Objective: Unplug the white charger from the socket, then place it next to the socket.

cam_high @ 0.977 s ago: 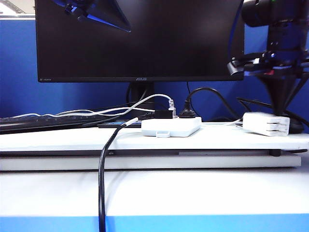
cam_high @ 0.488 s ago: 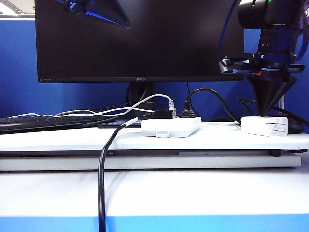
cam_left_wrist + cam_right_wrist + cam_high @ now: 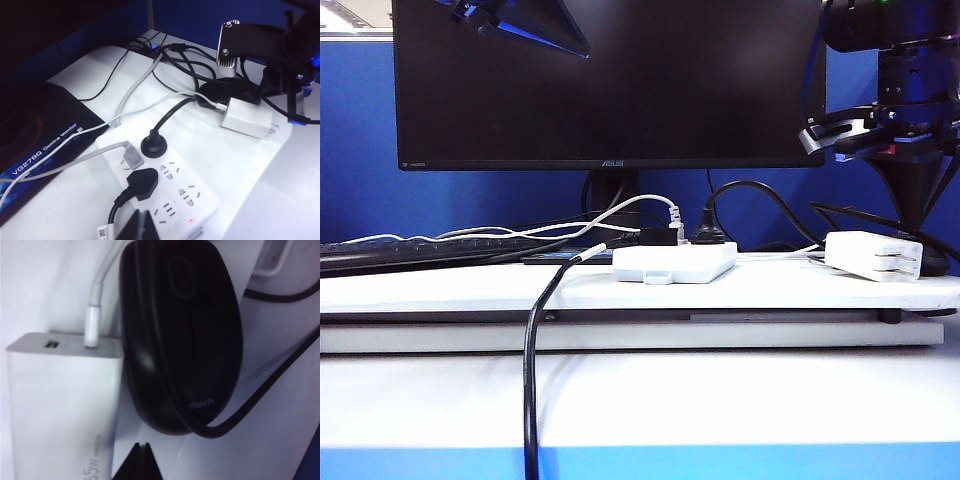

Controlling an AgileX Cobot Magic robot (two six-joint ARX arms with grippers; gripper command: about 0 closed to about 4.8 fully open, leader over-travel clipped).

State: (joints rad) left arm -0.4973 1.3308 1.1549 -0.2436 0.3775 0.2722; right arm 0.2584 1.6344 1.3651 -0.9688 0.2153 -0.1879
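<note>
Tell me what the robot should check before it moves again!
1. Charger out of the socket: ok, its prongs are bare.
2. Charger lying beside the socket: ok, it rests on the board to the right, apart from it.
3. Right gripper let go: ok, it is shut and empty above the charger.
4. Mouse clear of the charger: cannot tell, they sit very close.
5. Left gripper out of the way: ok, shut, above the socket's near end, holding nothing.
6. Other plugs left in: ok.
</note>
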